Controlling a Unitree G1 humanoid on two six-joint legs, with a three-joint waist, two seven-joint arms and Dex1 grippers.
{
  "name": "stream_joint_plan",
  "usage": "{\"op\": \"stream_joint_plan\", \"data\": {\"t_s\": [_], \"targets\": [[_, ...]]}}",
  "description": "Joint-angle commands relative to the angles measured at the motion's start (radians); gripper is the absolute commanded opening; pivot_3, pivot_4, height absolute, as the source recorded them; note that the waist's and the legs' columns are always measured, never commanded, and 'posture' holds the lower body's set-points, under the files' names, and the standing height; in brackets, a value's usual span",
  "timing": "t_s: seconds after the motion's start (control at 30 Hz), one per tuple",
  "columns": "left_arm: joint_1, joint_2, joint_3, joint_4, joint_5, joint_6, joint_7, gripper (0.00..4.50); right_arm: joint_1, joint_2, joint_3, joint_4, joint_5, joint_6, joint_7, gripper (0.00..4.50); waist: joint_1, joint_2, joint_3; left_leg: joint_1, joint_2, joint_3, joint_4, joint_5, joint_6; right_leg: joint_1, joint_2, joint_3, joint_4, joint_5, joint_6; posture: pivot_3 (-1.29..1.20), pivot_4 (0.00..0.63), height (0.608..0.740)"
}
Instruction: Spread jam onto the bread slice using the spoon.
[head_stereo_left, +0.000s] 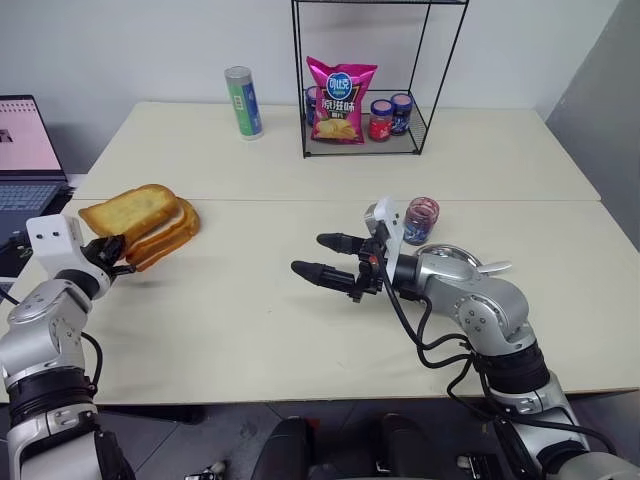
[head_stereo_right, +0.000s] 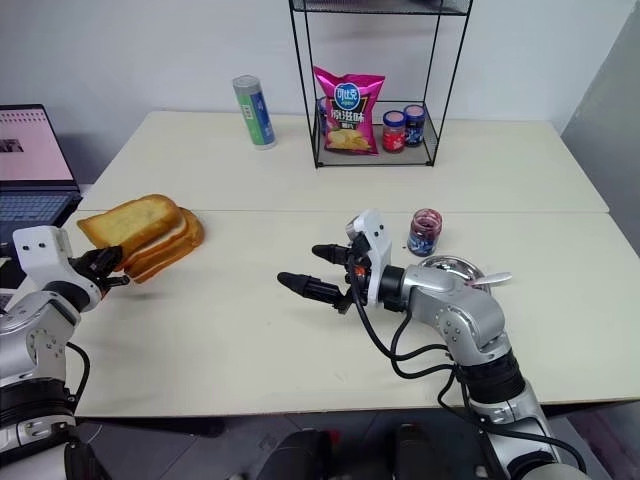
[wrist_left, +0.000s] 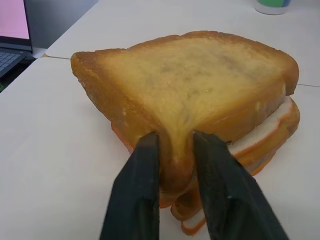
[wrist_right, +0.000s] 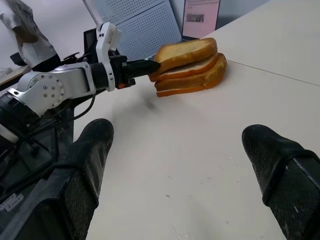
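Observation:
The bread slice (wrist_left: 200, 85), golden-brown, tops a stack of slices (head_stereo_left: 165, 238) at the table's left. My left gripper (wrist_left: 175, 142) is shut on the slice's near corner, one black finger on each side edge. My right gripper (head_stereo_left: 310, 254) hangs open over the middle of the table, pointing left at the stack, with nothing between its fingers (wrist_right: 90, 150). Behind my right arm stands a small glass jar of dark red-purple jam (head_stereo_left: 421, 220). The spoon's silver handle (head_stereo_left: 495, 268) sticks out of a metal dish (head_stereo_right: 450, 266) partly hidden by that arm.
A black wire rack (head_stereo_left: 365, 150) at the back holds a pink chips bag (head_stereo_left: 339, 100) and three lidded jars (head_stereo_left: 390, 115). A green-labelled can (head_stereo_left: 243, 102) stands to its left. A laptop (head_stereo_left: 25, 150) sits off the table's left edge.

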Motion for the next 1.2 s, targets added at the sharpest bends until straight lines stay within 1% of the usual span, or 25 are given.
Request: {"op": "stream_joint_plan", "data": {"t_s": [0.03,0.1,0.17,0.2,0.27,0.37,0.5,0.67,0.73,0.8,0.87,0.9,1.03,1.13,1.2], "targets": [[-0.014,0.028,0.006,-0.016,0.002,-0.015,-0.002,0.06,-0.001,-0.003,-0.023,-0.037,0.003,-0.014,0.009,4.50,0.001,0.000,0.000,0.000,0.000,0.000,0.000,0.000,0.000,0.000,0.000,0.000,0.000,0.000,0.000,0.00,0.150,0.740],[-0.012,0.027,0.010,-0.030,-0.003,-0.010,0.003,0.02,-0.003,-0.003,-0.022,-0.035,0.002,-0.017,0.011,4.50,0.002,0.000,0.000,0.000,0.000,0.000,0.000,0.000,0.000,0.000,0.000,0.000,0.000,0.000,0.000,0.00,0.150,0.740],[-0.007,0.022,0.019,-0.093,-0.022,0.012,0.012,0.02,-0.005,-0.002,-0.021,-0.030,0.001,-0.021,0.013,4.50,0.002,0.000,0.000,0.000,0.000,0.000,0.000,0.000,0.000,0.000,0.000,0.000,0.000,0.000,0.000,0.00,0.150,0.740],[-0.003,0.019,0.021,-0.142,-0.037,0.030,0.012,0.02,-0.006,-0.002,-0.021,-0.028,0.000,-0.023,0.014,4.50,0.002,0.000,0.000,0.000,0.000,0.000,0.000,0.000,0.000,0.000,0.000,0.000,0.000,0.000,0.000,0.00,0.150,0.740],[0.002,0.009,0.018,-0.310,-0.094,0.105,0.015,0.02,-0.006,-0.005,-0.028,-0.027,0.001,-0.026,0.014,4.50,0.003,-0.001,0.000,-0.001,0.000,0.000,0.000,0.000,0.000,0.000,0.000,0.000,0.000,0.000,0.000,0.00,0.150,0.740],[0.004,-0.003,0.008,-0.477,-0.163,0.208,0.025,0.02,-0.008,-0.009,-0.038,-0.022,0.003,-0.028,0.014,4.50,0.004,-0.002,-0.001,-0.002,0.000,-0.001,0.000,0.000,0.000,0.000,-0.001,0.000,-0.001,0.000,0.000,0.00,0.150,0.740],[-0.012,-0.021,-0.022,-0.684,-0.326,0.380,0.020,0.02,-0.009,-0.026,-0.063,-0.024,0.009,-0.025,0.017,4.50,0.000,-0.002,-0.001,-0.001,0.000,0.000,0.000,0.000,0.000,0.000,0.000,0.001,0.000,0.000,0.000,0.00,0.150,0.740],[-0.012,-0.029,-0.077,-0.818,-0.467,0.528,0.016,0.02,-0.011,-0.068,-0.095,-0.038,0.017,-0.013,0.029,4.50,-0.001,-0.002,-0.001,-0.001,0.000,0.000,0.000,0.000,0.000,0.000,0.001,0.000,0.001,0.000,0.001,0.00,0.150,0.740],[-0.003,-0.036,-0.110,-0.874,-0.565,0.602,0.005,0.02,-0.001,-0.113,-0.132,-0.071,0.046,0.015,0.040,4.50,-0.001,-0.002,0.000,0.000,-0.001,0.001,0.001,0.000,0.000,0.001,0.001,0.001,0.001,0.000,0.001,0.00,0.150,0.740],[0.004,-0.049,-0.133,-0.912,-0.692,0.667,-0.014,0.02,0.036,-0.175,-0.170,-0.126,0.075,0.047,0.059,4.50,-0.001,-0.002,0.000,0.000,-0.001,0.001,0.001,0.000,0.000,0.001,0.002,0.001,0.001,0.000,0.001,0.00,0.150,0.740],[-0.012,-0.056,-0.136,-0.911,-0.764,0.695,-0.010,0.02,0.063,-0.207,-0.187,-0.154,0.090,0.062,0.057,4.50,0.003,-0.002,0.000,0.000,-0.001,0.000,0.001,0.000,0.000,0.002,0.001,0.001,0.000,0.000,0.001,0.00,0.150,0.740],[-0.021,-0.051,-0.138,-0.902,-0.766,0.695,-0.006,0.02,0.072,-0.213,-0.191,-0.160,0.092,0.065,0.050,4.50,0.002,-0.002,0.000,0.000,-0.001,0.000,0.001,0.000,0.000,0.003,0.001,0.000,0.000,0.000,0.001,0.00,0.150,0.740],[-0.047,-0.009,-0.168,-0.826,-0.684,0.654,-0.019,0.02,0.094,-0.208,-0.209,-0.178,0.096,0.073,0.012,4.50,-0.005,-0.002,0.000,0.001,0.000,0.000,0.001,0.000,0.000,0.002,0.003,0.001,0.001,-0.001,0.002,0.00,0.150,0.740],[-0.050,0.006,-0.182,-0.809,-0.654,0.627,-0.032,0.02,0.099,-0.205,-0.211,-0.187,0.100,0.073,-0.003,4.50,-0.008,-0.001,0.000,0.003,0.000,0.001,0.001,0.001,0.000,0.003,0.004,0.002,0.002,-0.002,0.003,0.00,0.150,0.740],[-0.038,0.015,-0.194,-0.774,-0.573,0.568,-0.030,0.02,0.103,-0.201,-0.206,-0.193,0.100,0.070,-0.014,4.50,-0.005,-0.001,0.000,0.002,0.000,0.001,0.002,0.001,-0.001,0.003,0.004,0.002,0.002,-0.002,0.003,0.00,0.150,0.740]]}}
